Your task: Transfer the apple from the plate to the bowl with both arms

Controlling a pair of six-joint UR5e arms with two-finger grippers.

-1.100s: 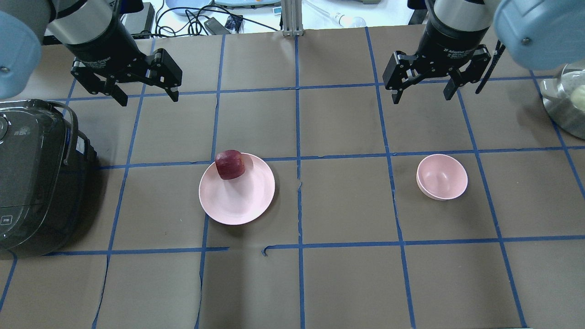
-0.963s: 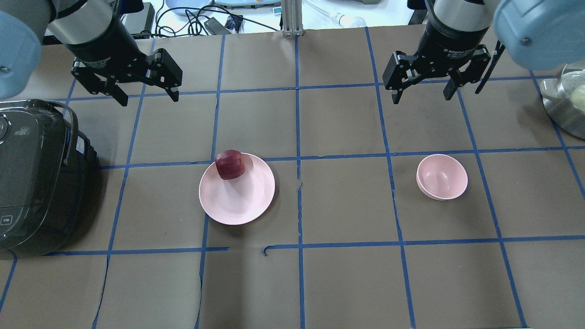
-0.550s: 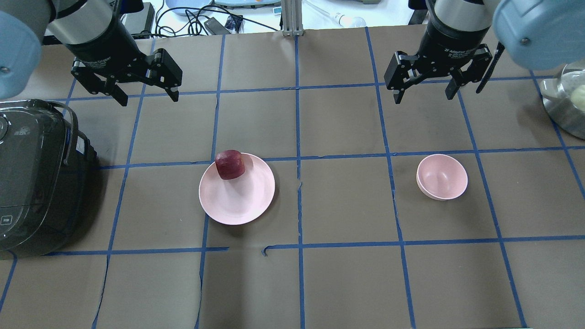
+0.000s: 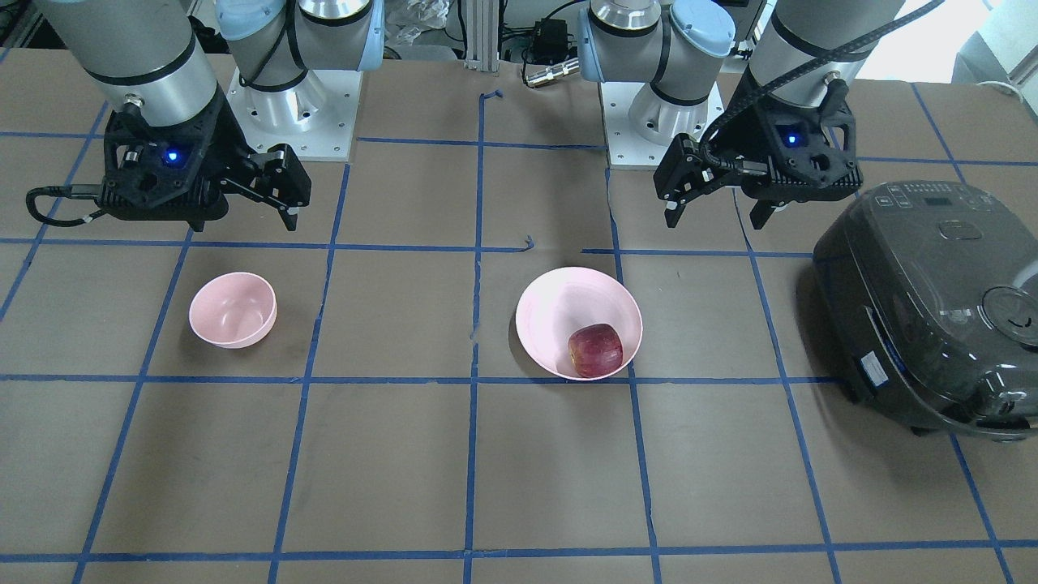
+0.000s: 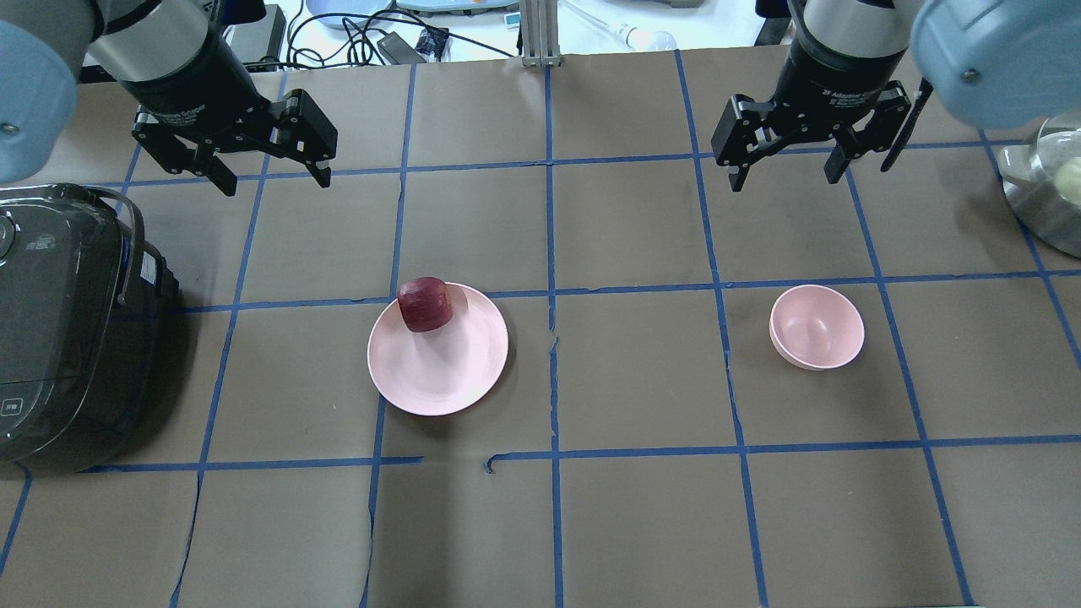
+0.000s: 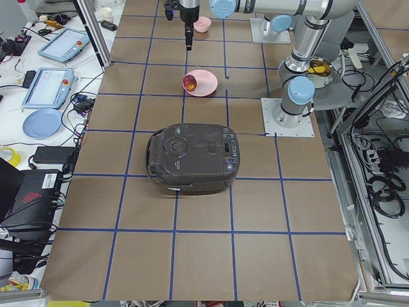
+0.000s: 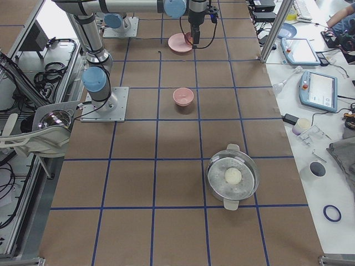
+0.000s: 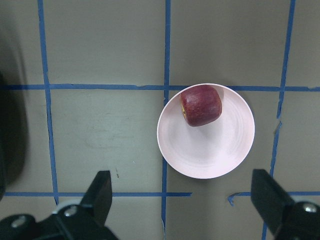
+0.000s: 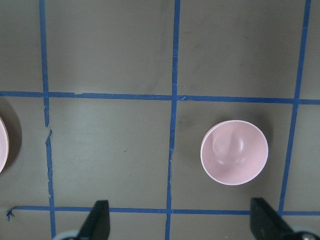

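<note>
Lowering the released left claw (image 5: 275,181) squarely over the apple (image 5: 425,305), at the plate's (image 5: 443,371) eleven o'clock rim, seems wisest; the right claw (image 5: 784,179) hangs released too.

left arm (image 4: 803,24): silver-grey, light blue caps (black ribbed cable (image 4: 778,79))
right arm (image 4: 122,40): silver-grey
left gripper (image 5: 276,184), right gripper (image 5: 784,179): black, white lettering
</note>
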